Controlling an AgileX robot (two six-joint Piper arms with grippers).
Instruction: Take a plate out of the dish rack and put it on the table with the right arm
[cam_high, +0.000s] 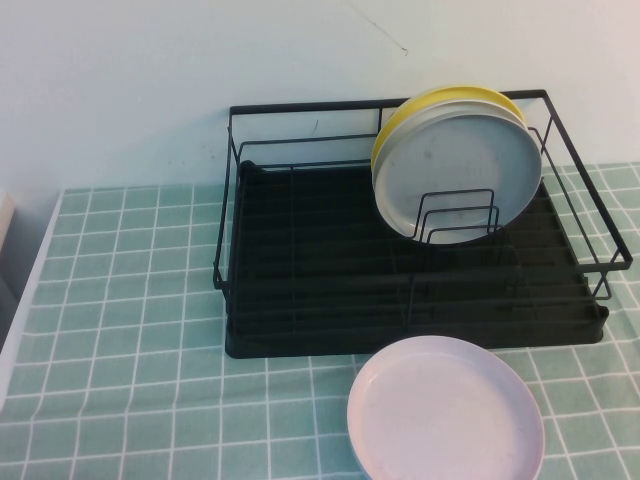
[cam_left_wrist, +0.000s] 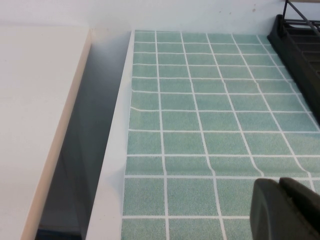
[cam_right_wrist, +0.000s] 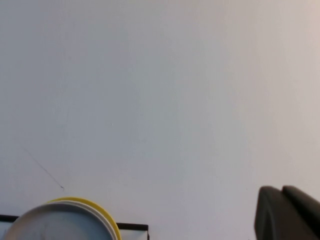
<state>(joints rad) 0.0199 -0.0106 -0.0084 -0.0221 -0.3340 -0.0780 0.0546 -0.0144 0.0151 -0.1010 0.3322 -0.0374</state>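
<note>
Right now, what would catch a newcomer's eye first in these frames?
The large black dish rack at the back of the green-tiled table, with the grey plate standing upright at its right end in front of a yellow-backed plate. Next, the pale pink plate lying flat on the table in front of the rack. Only a dark edge of the left gripper and right gripper shows in each wrist view.
</note>
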